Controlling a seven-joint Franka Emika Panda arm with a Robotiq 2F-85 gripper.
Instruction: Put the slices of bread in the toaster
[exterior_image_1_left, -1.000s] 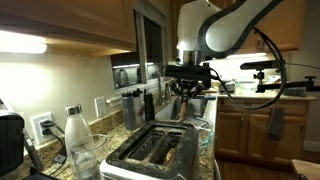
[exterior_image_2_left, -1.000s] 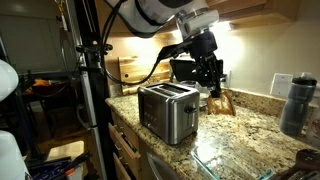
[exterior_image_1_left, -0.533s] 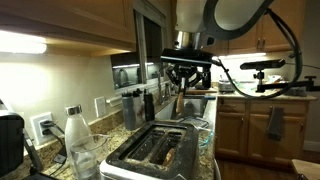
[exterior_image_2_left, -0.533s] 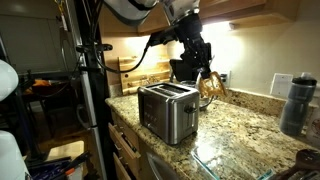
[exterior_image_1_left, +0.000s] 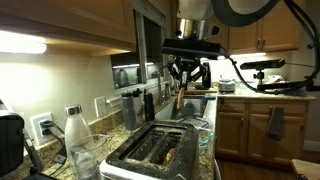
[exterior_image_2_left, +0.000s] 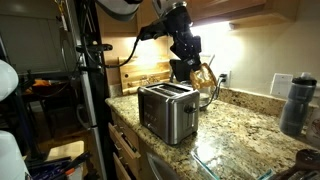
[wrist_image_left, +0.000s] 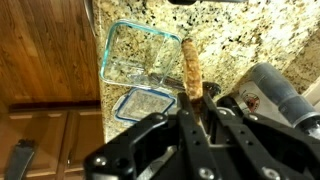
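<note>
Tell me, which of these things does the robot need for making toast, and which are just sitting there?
Needed for the job: the toaster, the slice of bread, the gripper holding it.
Just lying about: the clear glass bottle with a white cap, the glass dishes, the dark bottle.

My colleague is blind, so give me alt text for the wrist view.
The gripper holds a slice of bread edge-on above a speckled granite counter. A clear glass dish sits on it, with wooden cabinets at the picture's left.

the air above the toaster (exterior_image_1_left: 152, 152) is open, with a glass bottle (exterior_image_1_left: 73, 131) standing just beside it.
</note>
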